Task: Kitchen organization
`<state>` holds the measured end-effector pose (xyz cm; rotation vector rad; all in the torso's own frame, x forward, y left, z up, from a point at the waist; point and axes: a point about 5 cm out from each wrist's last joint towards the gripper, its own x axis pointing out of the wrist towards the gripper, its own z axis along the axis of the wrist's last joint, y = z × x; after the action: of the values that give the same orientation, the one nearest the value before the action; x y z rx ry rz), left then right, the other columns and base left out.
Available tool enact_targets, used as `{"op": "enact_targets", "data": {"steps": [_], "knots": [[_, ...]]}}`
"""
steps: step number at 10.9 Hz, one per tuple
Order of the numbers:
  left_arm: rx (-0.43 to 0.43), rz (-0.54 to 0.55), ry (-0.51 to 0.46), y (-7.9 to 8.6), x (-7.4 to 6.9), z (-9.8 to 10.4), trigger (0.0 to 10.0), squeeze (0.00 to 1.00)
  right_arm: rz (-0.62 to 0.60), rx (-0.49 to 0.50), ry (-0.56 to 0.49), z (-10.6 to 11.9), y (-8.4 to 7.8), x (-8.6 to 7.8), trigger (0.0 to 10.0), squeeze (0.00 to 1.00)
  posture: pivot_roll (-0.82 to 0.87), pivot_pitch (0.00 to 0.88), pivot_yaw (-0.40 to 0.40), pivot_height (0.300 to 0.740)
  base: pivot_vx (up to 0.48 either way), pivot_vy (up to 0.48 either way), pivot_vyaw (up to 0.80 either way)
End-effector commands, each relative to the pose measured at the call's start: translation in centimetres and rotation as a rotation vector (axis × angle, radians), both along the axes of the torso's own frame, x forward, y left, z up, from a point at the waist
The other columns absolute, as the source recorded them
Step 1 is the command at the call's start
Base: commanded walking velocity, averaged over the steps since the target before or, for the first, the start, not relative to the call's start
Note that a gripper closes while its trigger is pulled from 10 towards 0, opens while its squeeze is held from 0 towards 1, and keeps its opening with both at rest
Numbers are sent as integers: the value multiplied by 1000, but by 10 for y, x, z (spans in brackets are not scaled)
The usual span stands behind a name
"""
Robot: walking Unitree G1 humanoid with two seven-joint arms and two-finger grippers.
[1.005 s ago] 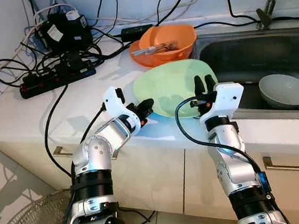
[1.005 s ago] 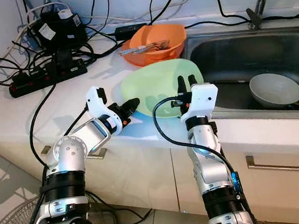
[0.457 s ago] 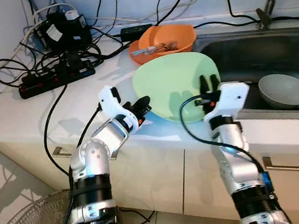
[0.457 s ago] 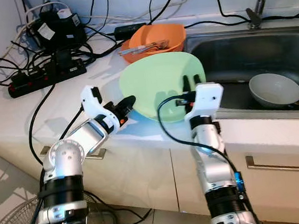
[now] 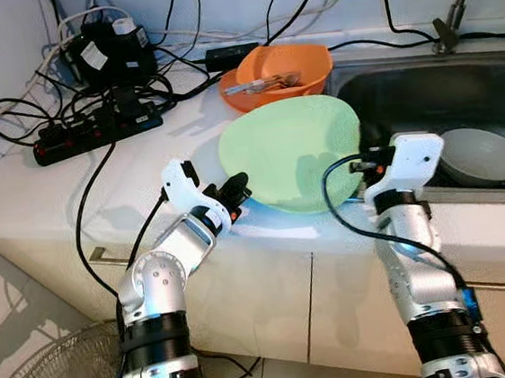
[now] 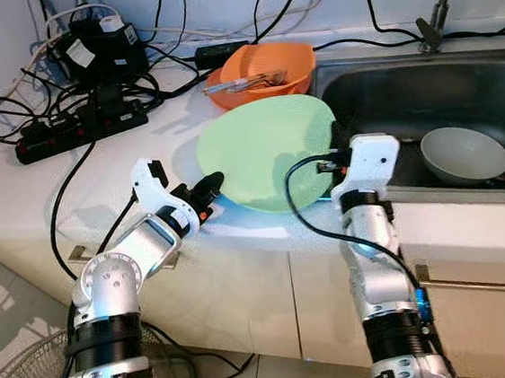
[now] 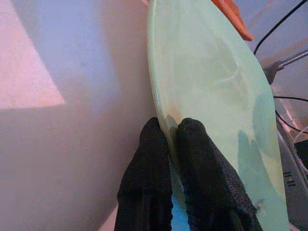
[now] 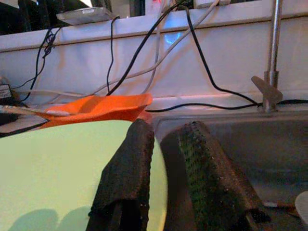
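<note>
The left gripper grips one pale green plate (image 5: 289, 153), which is tilted up off the white counter (image 5: 62, 186) near its front edge, just left of the sink (image 5: 424, 99). The left gripper (image 5: 235, 191) pinches the plate's near-left rim; its wrist view shows both black fingers (image 7: 154, 159) pressed close together with the thin rim caught between them. The right gripper (image 8: 166, 144) is at the plate's right edge, next to the sink. Its wrist view shows one finger lying over the green face and the other just off the rim on the sink side, a narrow gap between them; they do not pinch the rim.

Farther back, a white bowl (image 5: 479, 154) sits inside the sink. Behind the plate stands an orange bowl (image 5: 281, 71) holding some cutlery (image 5: 264, 83). To the left, a black power strip (image 5: 93, 129) and a tangle of black cables (image 5: 9, 111) lie on the counter, with a black adapter (image 5: 106, 46) bearing a white label too small to read. A faucet (image 5: 453, 14) stands at the sink's far edge.
</note>
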<state>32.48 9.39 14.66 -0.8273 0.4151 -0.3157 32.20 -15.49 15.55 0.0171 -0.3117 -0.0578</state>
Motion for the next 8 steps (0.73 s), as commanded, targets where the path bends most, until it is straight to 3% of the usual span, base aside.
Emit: {"op": "enact_targets", "data": {"steps": [1, 2, 3, 5, 7, 8], "knots": [[81, -7, 68, -2, -6, -15, 10000, 0, -9, 7, -30, 9, -1, 1, 10000, 0, 74, 0, 98, 740, 0, 0, 0], [246, 5, -35, 0, -3, -8, 10000, 0, -24, 3, -28, 9, -6, 3, 10000, 0, 74, 0, 98, 740, 0, 0, 0], [275, 34, -95, 0, 2, 1, 10000, 0, -26, 5, -30, 10, -7, 5, 10000, 0, 73, 0, 98, 740, 0, 0, 0], [249, 47, -186, -3, 5, 18, 10000, 0, -41, 3, -42, 14, -12, 7, 10000, 0, 73, 0, 93, 740, 0, 0, 0], [163, 63, -191, -3, 4, 20, 10000, 0, -67, 10, -35, 14, -20, 8, 10000, 0, 71, 0, 91, 740, 0, 0, 0], [39, 72, -171, -3, 2, 22, 10000, 0, -69, 11, -35, 14, -21, 8, 10000, 0, 76, 0, 87, 740, 0, 0, 0]]}}
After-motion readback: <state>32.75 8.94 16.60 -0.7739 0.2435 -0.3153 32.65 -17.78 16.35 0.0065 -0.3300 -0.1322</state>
